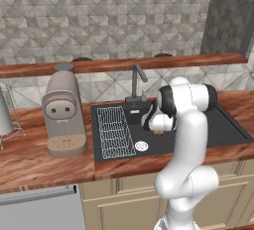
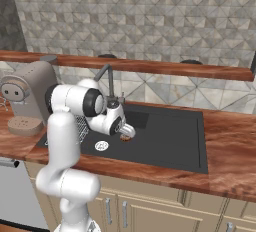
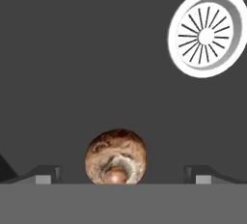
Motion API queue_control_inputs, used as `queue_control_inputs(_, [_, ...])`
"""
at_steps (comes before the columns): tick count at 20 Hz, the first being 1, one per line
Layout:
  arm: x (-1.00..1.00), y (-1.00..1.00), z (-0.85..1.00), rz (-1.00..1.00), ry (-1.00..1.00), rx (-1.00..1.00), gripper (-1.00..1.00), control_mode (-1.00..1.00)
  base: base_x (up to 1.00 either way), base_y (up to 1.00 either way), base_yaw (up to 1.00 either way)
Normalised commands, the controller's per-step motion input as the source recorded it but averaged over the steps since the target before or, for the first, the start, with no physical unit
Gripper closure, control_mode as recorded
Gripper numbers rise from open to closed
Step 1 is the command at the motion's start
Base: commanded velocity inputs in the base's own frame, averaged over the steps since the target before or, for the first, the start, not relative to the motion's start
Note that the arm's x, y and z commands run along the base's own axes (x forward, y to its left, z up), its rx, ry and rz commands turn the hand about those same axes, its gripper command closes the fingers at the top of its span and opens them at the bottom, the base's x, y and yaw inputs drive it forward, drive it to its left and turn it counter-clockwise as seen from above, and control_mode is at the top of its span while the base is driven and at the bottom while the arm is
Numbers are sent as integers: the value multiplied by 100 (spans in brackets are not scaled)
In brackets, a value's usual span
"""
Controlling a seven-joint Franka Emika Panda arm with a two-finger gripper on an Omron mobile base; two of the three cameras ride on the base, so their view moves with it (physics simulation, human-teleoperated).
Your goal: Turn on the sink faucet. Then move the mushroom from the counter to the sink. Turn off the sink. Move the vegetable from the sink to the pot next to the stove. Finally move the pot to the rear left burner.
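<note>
The brown mushroom (image 3: 116, 156) lies on the floor of the dark sink (image 1: 225, 130), stem toward the hand camera. It also peeks out under the hand as a small brown mushroom (image 1: 158, 133) (image 2: 126, 137). My gripper (image 3: 126, 175) hangs just over it, open, with one fingertip on each side and a wide gap to each. The gripper (image 1: 157, 126) (image 2: 127, 131) points down into the basin, left of its middle. The faucet (image 1: 137, 78) (image 2: 107, 77) stands at the sink's back rim; I see no water running. The pot and the burner are out of view.
A white drain (image 3: 206, 32) (image 1: 141, 146) (image 2: 101, 145) sits near the mushroom. A wire rack (image 1: 113, 130) lies in the sink's left part. A beige coffee machine (image 1: 63, 112) (image 2: 27, 98) stands on the wooden counter (image 1: 44, 159) left of the sink.
</note>
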Motion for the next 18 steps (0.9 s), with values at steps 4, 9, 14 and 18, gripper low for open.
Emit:
queue_control_inputs(4, [24,-8,-21,0,0,0,-100,-100,0,0,0])
queue_control_inputs(9, [11,-2,-21,0,0,0,-100,-100,0,0,0])
queue_control_inputs(14, [8,0,-19,0,1,0,-100,-100,0,0,0])
queue_control_inputs(18, [12,0,-18,0,2,0,-100,-100,0,0,0])
